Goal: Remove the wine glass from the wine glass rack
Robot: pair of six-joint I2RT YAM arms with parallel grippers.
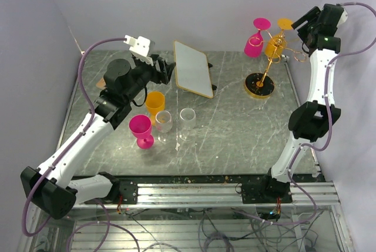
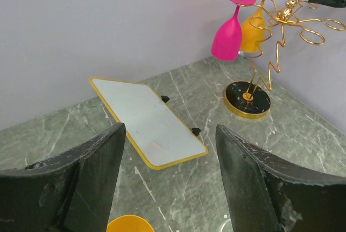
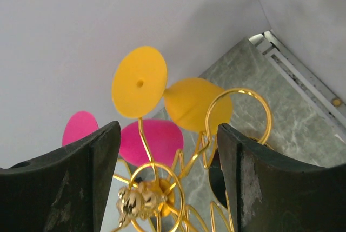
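The gold wire wine glass rack [image 1: 268, 64] stands at the back right on its round dark base [image 1: 259, 85]. A pink wine glass [image 1: 255, 42] and a yellow wine glass [image 1: 276, 44] hang upside down from its ring arms. My right gripper [image 1: 302, 29] is open, just right of and above the rack top, holding nothing. In the right wrist view the rack's top knob [image 3: 138, 199] lies between the open fingers [image 3: 254, 183], with the yellow glass [image 3: 197, 105] and pink glass [image 3: 151, 140] beyond. My left gripper [image 1: 168, 70] is open and empty at mid-left.
A white gold-rimmed board [image 1: 192, 69] lies at the back centre. A yellow glass [image 1: 155, 102], a pink glass [image 1: 141, 128] and two clear glasses [image 1: 187, 118] stand upright at front left. Walls close in at the back, left and right.
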